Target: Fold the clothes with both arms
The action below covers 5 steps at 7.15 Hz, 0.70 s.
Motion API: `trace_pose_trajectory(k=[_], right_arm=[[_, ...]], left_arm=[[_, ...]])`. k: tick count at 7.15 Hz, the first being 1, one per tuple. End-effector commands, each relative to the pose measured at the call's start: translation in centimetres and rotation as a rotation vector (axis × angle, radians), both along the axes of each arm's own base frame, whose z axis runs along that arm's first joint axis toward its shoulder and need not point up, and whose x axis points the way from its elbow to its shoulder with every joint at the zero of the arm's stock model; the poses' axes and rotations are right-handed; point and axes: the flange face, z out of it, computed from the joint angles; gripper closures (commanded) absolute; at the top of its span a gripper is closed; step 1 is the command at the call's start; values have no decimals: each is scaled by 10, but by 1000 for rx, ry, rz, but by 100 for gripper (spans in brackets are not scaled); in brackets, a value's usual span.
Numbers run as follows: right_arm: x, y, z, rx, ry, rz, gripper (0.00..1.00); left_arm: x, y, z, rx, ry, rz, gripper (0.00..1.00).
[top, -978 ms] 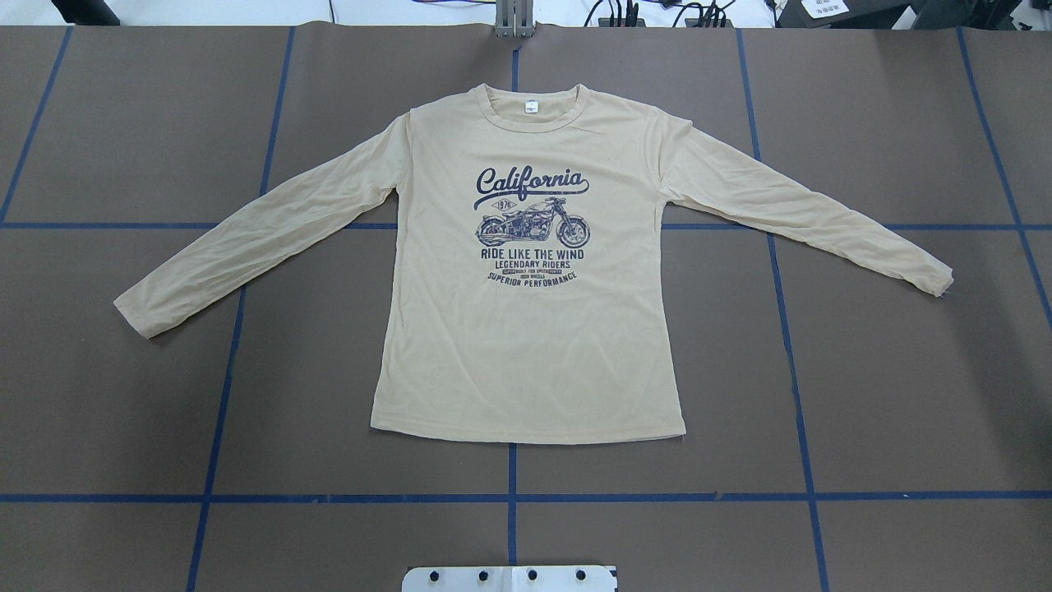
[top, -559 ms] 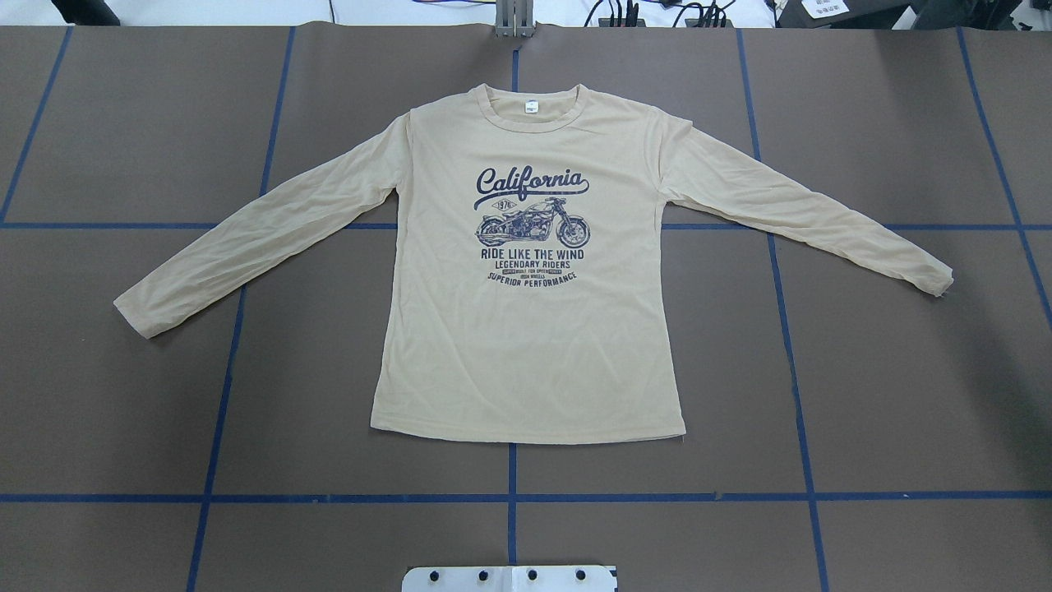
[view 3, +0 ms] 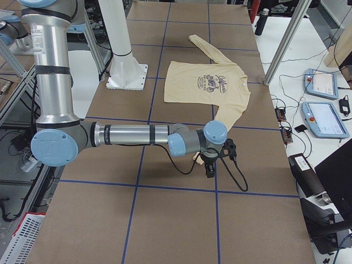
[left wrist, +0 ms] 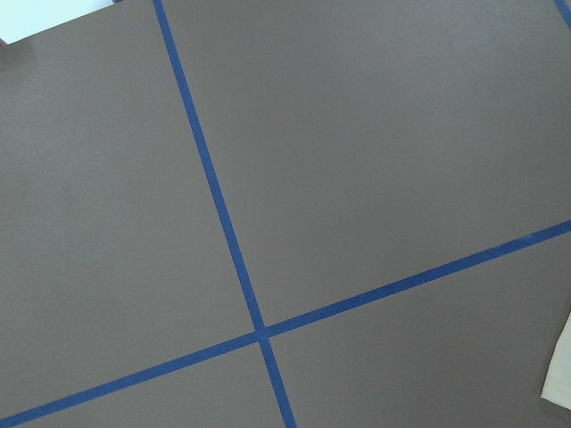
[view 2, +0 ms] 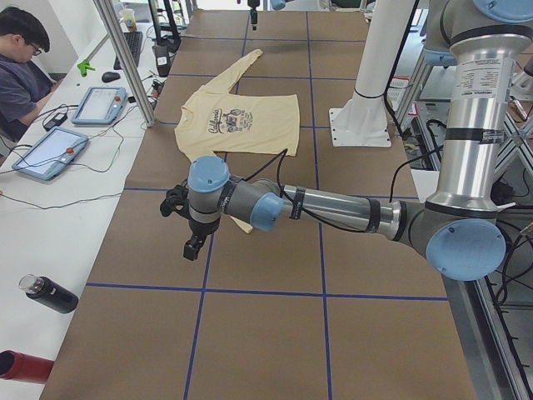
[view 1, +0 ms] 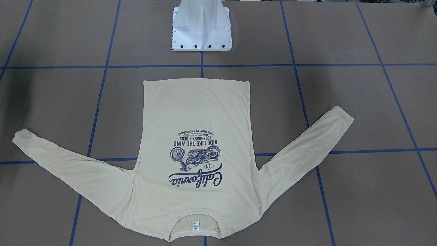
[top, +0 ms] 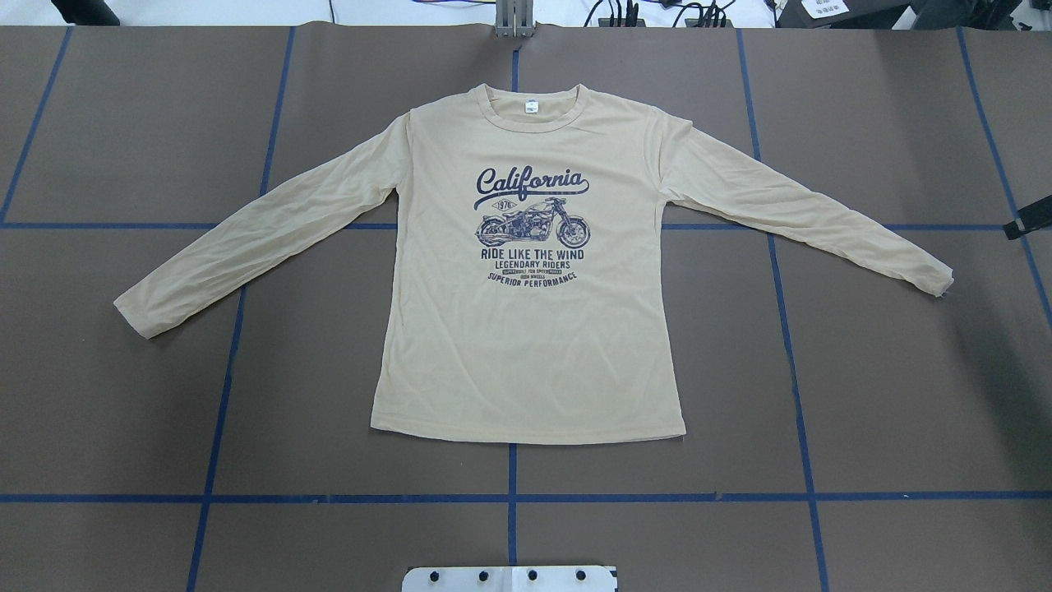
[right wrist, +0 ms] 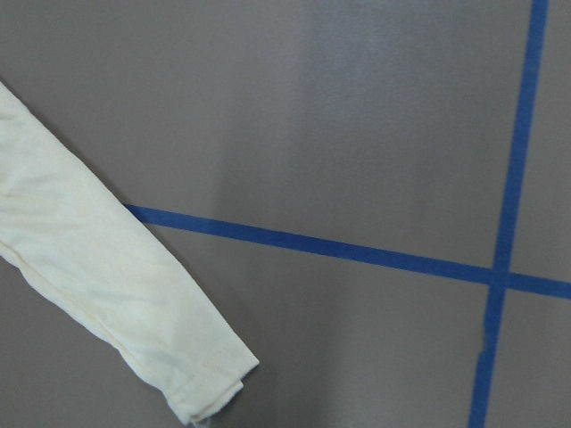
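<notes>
Bright, even light from above. Soft shadow on surface (top: pixel 970 345), right edge, overhead view. Faint sheen upper centre, my right wrist view.

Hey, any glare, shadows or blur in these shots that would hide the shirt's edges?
Overhead view: even light, the shirt sharp, a soft shadow on the table near the view's right edge. Front-facing view: flat light, print readable, no glare. Right wrist view: faint pale sheen on the table, the cuff crisp. Left wrist view: tape lines sharp, only a sliver of cloth at the edge.
</notes>
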Motion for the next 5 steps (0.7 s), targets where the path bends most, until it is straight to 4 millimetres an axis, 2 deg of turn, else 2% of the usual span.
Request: trace_pose_trajectory(k=[1,3,4,5], right_arm=[[-54,4,-1,29,32,-25,0],[-77,10,3,24,37,-71,1],[-84,3,5,22,38,-82,1],[-89,3,17,6,47,-95,1]], left_arm=[[0,-1,-1,10,1,-2,0],[0,-1,-4,13,3,-2,0],[0,-2,-5,15,3,-2,0],[0,-3,-5,15,3,-2,0]])
